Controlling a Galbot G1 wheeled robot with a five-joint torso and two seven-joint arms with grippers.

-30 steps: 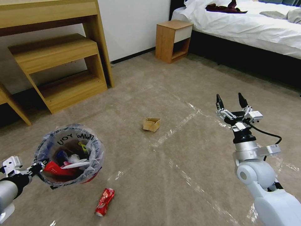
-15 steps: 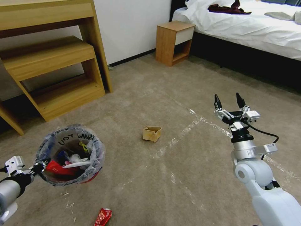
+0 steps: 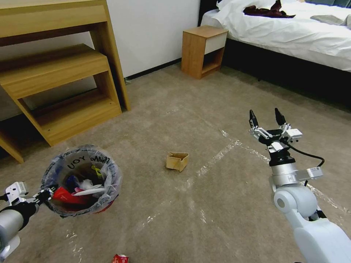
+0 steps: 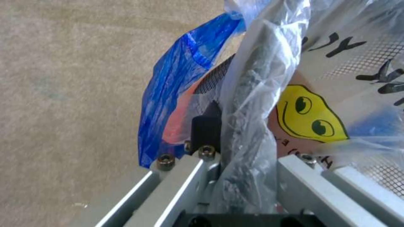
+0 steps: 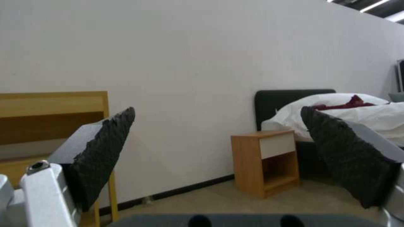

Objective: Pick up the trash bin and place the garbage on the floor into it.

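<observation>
The trash bin (image 3: 82, 180), small and red with a clear bag lettered in black, hangs just above the floor (image 3: 204, 204) at my lower left. It holds red wrappers, white paper and other litter. My left gripper (image 3: 45, 193) is shut on its near rim; in the left wrist view a black finger (image 4: 206, 129) pinches the crinkly bag (image 4: 257, 82). Of the garbage, a small cardboard box (image 3: 177, 161) lies on the carpet ahead. A crushed red can (image 3: 120, 258) peeks in at the bottom edge. My right gripper (image 3: 265, 117) (image 5: 223, 151) is held up, open and empty, to the right of the box.
A wooden desk with low shelves (image 3: 62, 84) stands at the back left against the white wall. A small nightstand (image 3: 203, 49) sits beside a bed (image 3: 292, 33) at the back right. Shiny tape strips (image 3: 215, 160) cross the carpet between box and right arm.
The whole view has shifted: the camera moved, so the can has slid down to the bottom edge and the box sits lower. Both arms keep their pose, with the bin still held.
</observation>
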